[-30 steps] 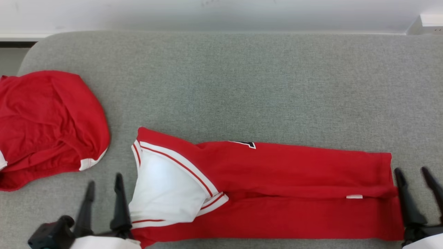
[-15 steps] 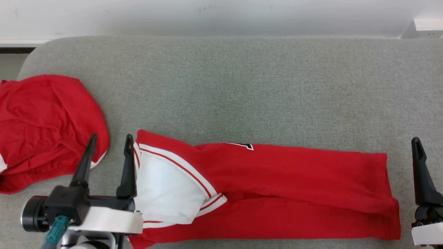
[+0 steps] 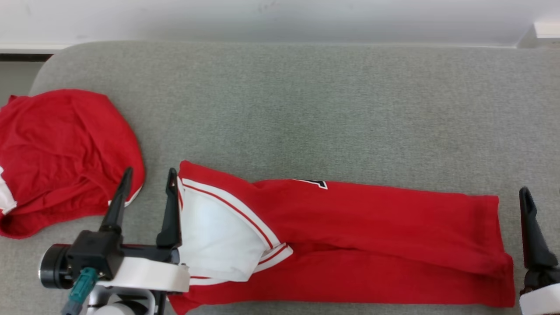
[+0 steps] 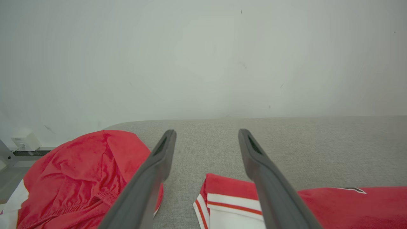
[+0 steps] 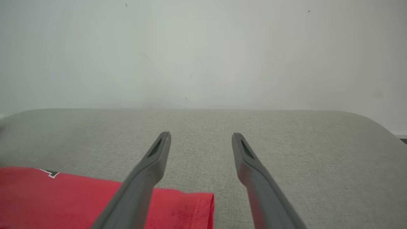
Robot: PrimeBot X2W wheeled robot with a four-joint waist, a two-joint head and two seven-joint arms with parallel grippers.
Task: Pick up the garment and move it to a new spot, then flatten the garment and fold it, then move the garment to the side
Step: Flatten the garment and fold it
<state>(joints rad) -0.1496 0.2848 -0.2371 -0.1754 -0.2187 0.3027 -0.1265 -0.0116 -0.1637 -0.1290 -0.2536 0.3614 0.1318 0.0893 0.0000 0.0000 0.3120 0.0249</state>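
Garment (image 3: 372,227) spans head view between released left tool (image 3: 150,173) and released right tool (image 5: 201,135).

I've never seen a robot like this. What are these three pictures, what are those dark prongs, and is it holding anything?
It is a wheeled robot with two arms, each ending in a two-fingered pincer. One picture looks down from its head. The other two come from cameras on its wrists, looking along the fingers, which are the dark prongs. The left pincer is beside the white-trimmed end of a long, folded red garment lying on a grey cushion. The right pincer is at the garment's other end. Both are open and hold nothing. A second garment, also red, lies bunched farther left. Behind is a pale wall.
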